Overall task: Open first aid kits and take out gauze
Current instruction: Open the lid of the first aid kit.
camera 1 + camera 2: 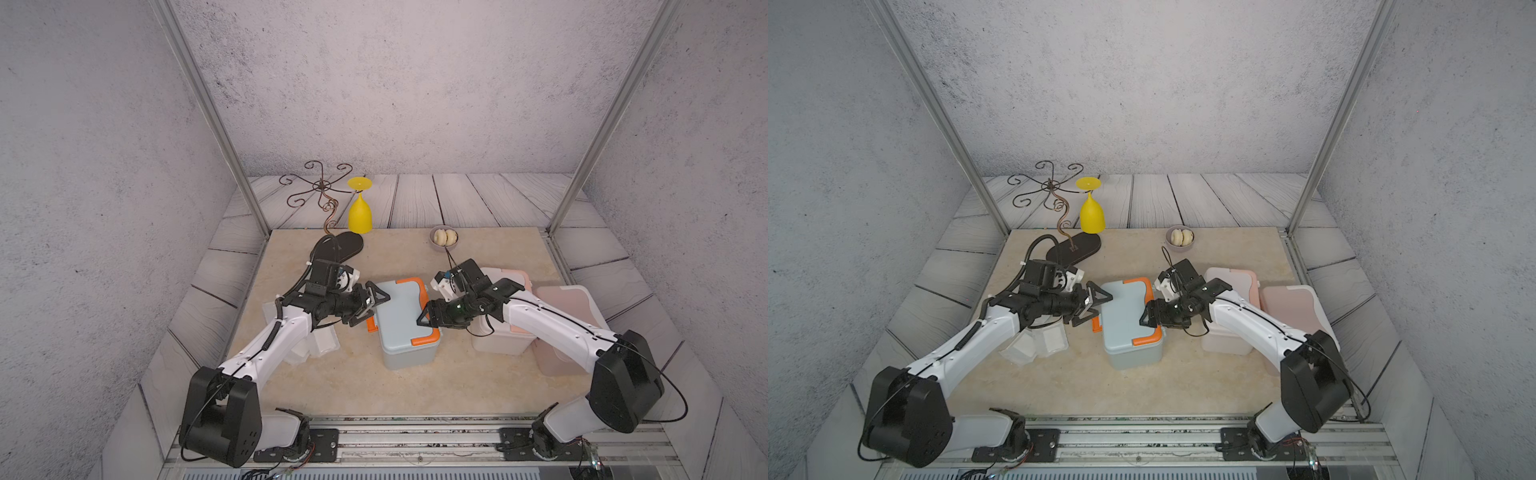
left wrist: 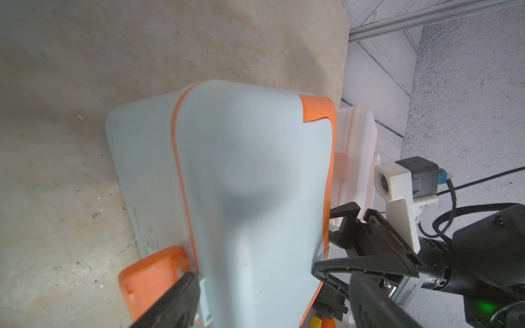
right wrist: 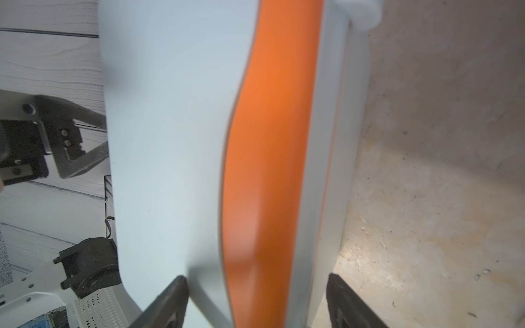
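Your grey-blue kit (image 1: 400, 316): lid shut, contents hidden, long axis bottom-to-top of frame; left jaws, right jaws wide astride it.

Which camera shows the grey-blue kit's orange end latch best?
The left wrist view: the orange latch is large and close, on the grey-blue kit. Both top views show only a sliver beside the left gripper. The right wrist view misses it, showing just the lid's orange strip.
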Available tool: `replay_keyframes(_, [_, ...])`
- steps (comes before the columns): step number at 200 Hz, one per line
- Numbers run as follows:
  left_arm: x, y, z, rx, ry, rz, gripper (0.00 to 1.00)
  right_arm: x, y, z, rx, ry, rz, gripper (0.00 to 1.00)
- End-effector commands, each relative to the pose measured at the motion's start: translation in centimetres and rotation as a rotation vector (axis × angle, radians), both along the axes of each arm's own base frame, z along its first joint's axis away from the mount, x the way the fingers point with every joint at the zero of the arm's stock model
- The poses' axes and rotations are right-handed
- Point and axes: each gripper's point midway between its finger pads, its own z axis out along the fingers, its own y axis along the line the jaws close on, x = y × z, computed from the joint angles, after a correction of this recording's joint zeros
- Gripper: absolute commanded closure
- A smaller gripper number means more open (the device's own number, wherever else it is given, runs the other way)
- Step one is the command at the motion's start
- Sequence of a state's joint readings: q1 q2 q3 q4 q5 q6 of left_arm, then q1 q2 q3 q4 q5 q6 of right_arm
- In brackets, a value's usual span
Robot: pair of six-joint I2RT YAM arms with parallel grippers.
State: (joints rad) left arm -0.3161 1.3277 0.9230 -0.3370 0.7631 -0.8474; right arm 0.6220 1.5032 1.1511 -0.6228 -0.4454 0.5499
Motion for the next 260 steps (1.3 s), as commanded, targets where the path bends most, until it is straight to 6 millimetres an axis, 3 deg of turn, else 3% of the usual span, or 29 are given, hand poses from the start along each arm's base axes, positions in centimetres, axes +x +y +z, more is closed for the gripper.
replay_keyframes(1, [-0.2,0.5,-0.4,0.028,0.012,0.003,0.14,-0.8,-2.4,-0.2,-0.096,0.014,-0.037,0.2])
replay_keyframes(60, [-0.9,-0.1,-0.4,0.01,0.021,-0.012,0.15,-0.2,-2.3,1.8,-0.046,-0.027,-0.042,0.19])
replay_keyframes(93, [-0.8,-0.6,0.2,0.009,0.006,-0.02,0.15,-0.2,-2.3,1.8,-0.038,-0.026,-0.044,0.24])
replay_keyframes(146, [-1.0,-0.9,-0.8,0.028,0.024,-0.029,0.15,-0.2,-2.5,2.0,-0.027,-0.025,-0.051,0.25])
replay_keyframes(211, [-0.9,-1.7,0.5,-0.011,0.008,-0.041,0.15,-0.4,-1.5,2.2,0.031,-0.002,-0.035,0.27])
replay_keyframes(260, [-1.0,-2.0,0.1,-0.007,0.017,-0.044,0.15,-0.4,-1.2,2.6,0.052,0.001,-0.031,0.27])
